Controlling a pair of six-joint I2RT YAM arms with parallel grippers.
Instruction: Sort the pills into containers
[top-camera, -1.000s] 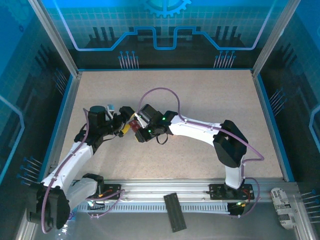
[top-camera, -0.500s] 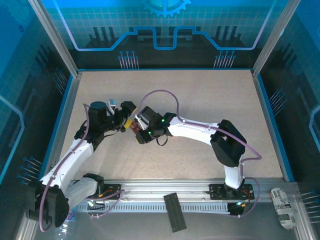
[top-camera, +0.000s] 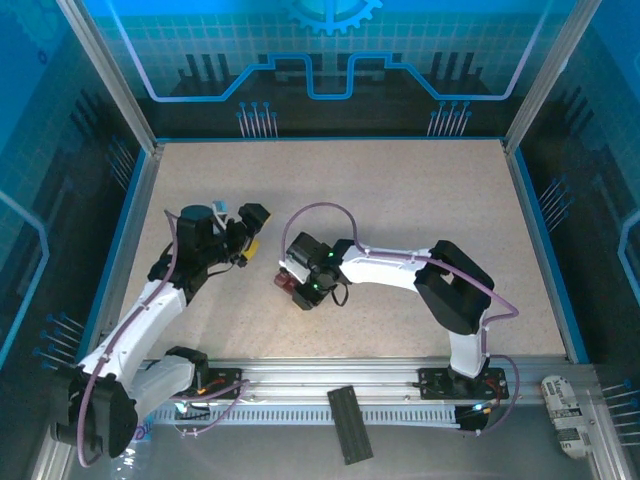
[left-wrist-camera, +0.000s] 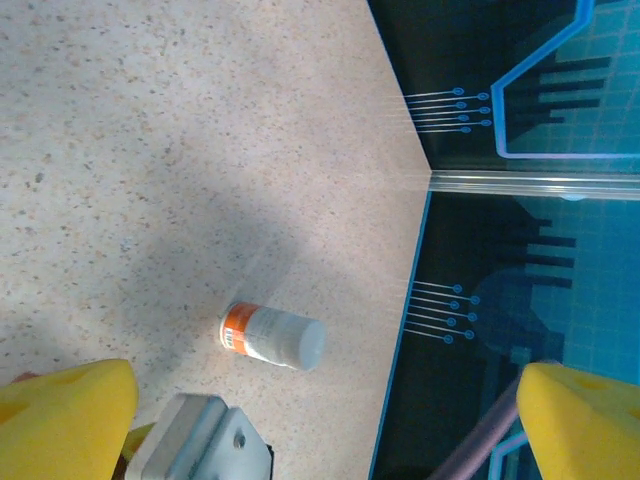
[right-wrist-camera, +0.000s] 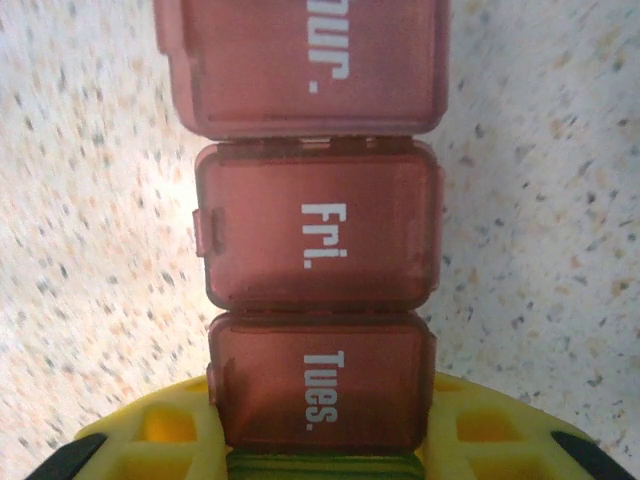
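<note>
Your containers (right-wrist-camera: 318, 250) run straight away from the right wrist camera. You see three dark red compartments in a row with their lids down. The middle one reads "Fri." and the nearest "Tues.", and a sliver of green shows at the near end. The strip lies low over the speckled table (top-camera: 400, 200), but you cannot tell whether it touches.

Your right gripper (right-wrist-camera: 320, 425) is clamped on the strip's near end, with the yellow fingers (right-wrist-camera: 150, 435) pressed against either side of the "Tues." compartment.

In the top view the strip sits left of the table's middle. Your left gripper (top-camera: 247, 230) is near it, to the strip's left and farther from the arm bases. Its yellow fingers (left-wrist-camera: 66, 420) are spread wide with nothing between them.

Beyond that gripper, on the side away from the strip, a white bottle (left-wrist-camera: 272, 337) with an orange band stands upright on the table. It is apart from the strip and touches neither gripper.
</note>
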